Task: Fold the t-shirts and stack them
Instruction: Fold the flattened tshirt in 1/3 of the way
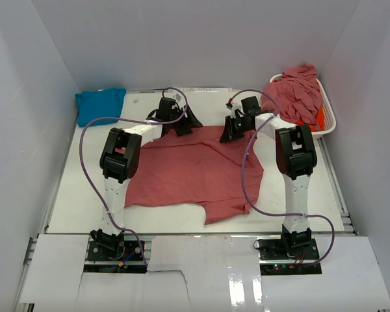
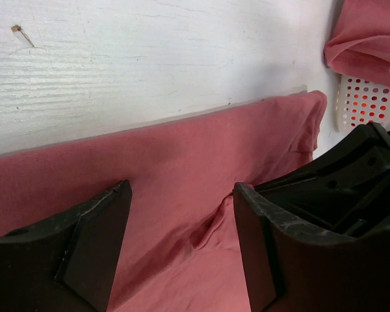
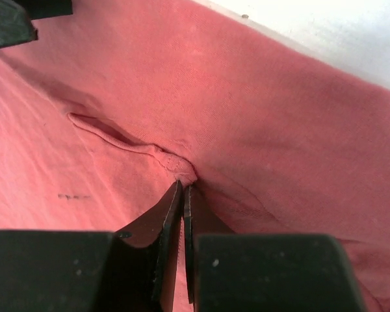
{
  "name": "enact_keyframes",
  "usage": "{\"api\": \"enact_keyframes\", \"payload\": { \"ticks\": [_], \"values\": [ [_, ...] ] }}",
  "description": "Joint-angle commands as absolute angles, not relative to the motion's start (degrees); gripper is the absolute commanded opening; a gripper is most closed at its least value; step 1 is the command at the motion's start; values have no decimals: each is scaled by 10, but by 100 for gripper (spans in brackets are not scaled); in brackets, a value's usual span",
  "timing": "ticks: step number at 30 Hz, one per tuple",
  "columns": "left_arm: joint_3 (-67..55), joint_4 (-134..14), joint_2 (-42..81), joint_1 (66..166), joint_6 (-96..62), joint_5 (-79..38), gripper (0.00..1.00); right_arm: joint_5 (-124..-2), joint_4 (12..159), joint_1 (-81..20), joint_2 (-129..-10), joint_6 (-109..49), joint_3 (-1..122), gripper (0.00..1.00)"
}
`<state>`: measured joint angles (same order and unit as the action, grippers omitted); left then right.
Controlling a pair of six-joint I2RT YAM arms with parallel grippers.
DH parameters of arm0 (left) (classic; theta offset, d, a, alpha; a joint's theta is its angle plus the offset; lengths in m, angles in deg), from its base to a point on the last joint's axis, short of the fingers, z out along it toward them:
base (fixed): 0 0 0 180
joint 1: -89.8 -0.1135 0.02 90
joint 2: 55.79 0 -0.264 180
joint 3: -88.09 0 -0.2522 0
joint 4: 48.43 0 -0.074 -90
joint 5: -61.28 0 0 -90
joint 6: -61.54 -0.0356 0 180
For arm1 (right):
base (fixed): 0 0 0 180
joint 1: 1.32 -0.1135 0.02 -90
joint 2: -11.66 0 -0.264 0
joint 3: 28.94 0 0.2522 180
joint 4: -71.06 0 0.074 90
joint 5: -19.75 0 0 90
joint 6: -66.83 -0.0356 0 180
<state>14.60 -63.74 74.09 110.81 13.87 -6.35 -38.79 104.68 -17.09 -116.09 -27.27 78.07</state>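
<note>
A rose-red t-shirt [image 1: 182, 170] lies spread out on the white table. My right gripper [image 1: 233, 135] rests at its far right edge, shut on a pinched ridge of the fabric [image 3: 182, 170]; in the right wrist view the gripper [image 3: 182, 186] has its jaws pressed together on that cloth. At the middle of the shirt's far edge my left gripper [image 1: 179, 126] stands open. In the left wrist view its gripper [image 2: 182, 188] straddles a small wrinkle of the shirt [image 2: 182, 146] without gripping it. A turquoise t-shirt [image 1: 100, 104] lies folded at the far left corner.
A white slatted basket [image 1: 329, 121] at the far right holds a heap of rose-red shirts [image 1: 298, 91] with a bit of orange [image 1: 320, 117] showing. The basket [image 2: 367, 104] also appears in the left wrist view. White walls enclose the table.
</note>
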Motion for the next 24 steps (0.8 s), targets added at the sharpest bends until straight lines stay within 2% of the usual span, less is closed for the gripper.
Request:
{"api": "enact_keyframes", "payload": {
  "ticks": [1,9,24],
  "values": [
    [162,-643,739,1113,135,-61,74,-360,1038,-170,-1120,-271,758,8],
    [157,-647,744,1117,131,-67,75,-317,1006,-177,-1061,-284,687,8],
    [159,-656,752,1120,129,-74,75,-282,987,-211,-1025,-273,623,8]
  ]
}}
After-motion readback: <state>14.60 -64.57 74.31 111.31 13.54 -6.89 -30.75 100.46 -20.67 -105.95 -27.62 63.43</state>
